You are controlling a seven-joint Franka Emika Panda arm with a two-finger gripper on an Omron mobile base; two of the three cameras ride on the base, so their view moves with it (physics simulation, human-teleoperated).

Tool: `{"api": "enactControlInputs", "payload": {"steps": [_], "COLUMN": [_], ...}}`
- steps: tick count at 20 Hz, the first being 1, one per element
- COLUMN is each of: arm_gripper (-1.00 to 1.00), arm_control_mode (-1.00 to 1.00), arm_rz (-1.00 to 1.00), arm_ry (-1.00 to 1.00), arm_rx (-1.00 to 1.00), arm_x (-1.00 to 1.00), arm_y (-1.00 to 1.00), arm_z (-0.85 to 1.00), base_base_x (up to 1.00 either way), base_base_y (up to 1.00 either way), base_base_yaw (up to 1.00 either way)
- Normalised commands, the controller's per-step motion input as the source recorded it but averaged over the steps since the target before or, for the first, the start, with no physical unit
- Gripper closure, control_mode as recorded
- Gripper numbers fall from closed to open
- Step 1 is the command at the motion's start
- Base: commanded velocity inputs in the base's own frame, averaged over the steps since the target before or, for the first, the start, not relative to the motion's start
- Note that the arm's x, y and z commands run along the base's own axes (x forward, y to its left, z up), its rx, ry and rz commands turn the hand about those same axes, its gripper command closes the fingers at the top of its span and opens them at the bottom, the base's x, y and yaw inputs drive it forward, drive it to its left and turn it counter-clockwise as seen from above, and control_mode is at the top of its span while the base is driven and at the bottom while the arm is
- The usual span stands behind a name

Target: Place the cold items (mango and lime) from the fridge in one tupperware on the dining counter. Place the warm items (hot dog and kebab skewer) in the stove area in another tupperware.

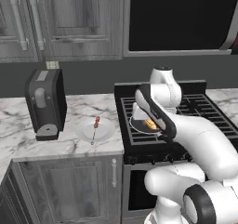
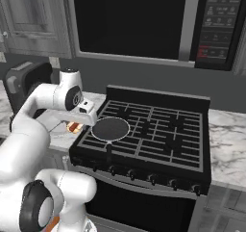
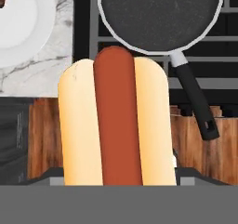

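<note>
The white robot arm's tool (image 2: 74,126) is clamped on a hot dog (image 3: 118,121), a red-brown sausage in a pale tan bun, held lengthwise above the stove's front left edge beside a round dark frying pan (image 3: 160,16), likely lifted for carrying to a tupperware; a kebab skewer (image 1: 95,125) waits on a round white plate (image 1: 106,134) on the marble desk (image 1: 18,139)

marble counter (image 1: 88,146), white plate (image 1: 95,130), coffee machine
</note>
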Motion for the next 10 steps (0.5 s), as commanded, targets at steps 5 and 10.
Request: {"api": "enactControlInputs", "payload": {"steps": [5,10], "arm_gripper": [1.00,1.00], "arm_control_mode": [-1.00,-1.00], "arm_rz": [-0.04,0.00], "arm_ry": [0.06,0.00], "arm_rx": [-0.02,0.00], "arm_x": [-0.41,0.00], "arm_y": [0.01,-0.01], "arm_z": [0.11,0.00], "base_base_x": [0.00,0.00], "base_base_y": [0.00,0.00], "base_base_yaw": [0.00,0.00]}}
